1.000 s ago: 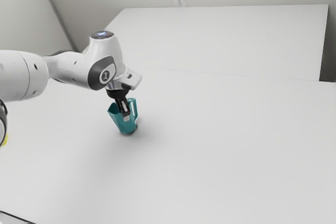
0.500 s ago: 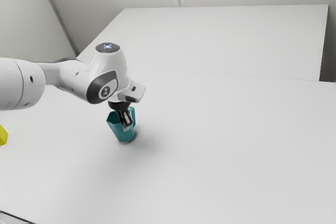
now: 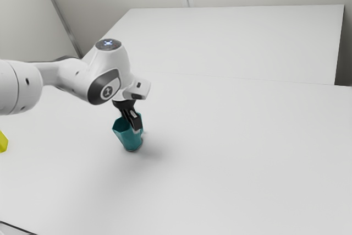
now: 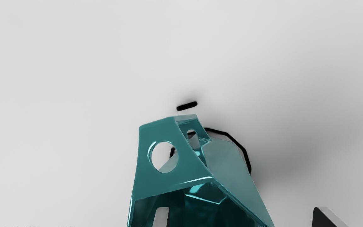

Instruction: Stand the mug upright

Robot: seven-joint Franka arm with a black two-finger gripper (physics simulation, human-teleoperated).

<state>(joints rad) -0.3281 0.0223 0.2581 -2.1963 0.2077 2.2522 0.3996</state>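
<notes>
Gripper (image 3: pixel 135 127): slightly higher than half a second ago
Mug (image 3: pixel 130 138): on the table (image 3: pixel 220 152), mouth up, just below the gripper
Fingers (image 4: pixel 328 219): wide apart, one at the mug's mouth, one outside its wall; nothing held
Wrist view: rounded hole in the handle (image 4: pixel 159 132)
Exterior view: yellow thing (image 3: pixel 3 142) at its left edge
Finish: glossy teal, faceted
</notes>
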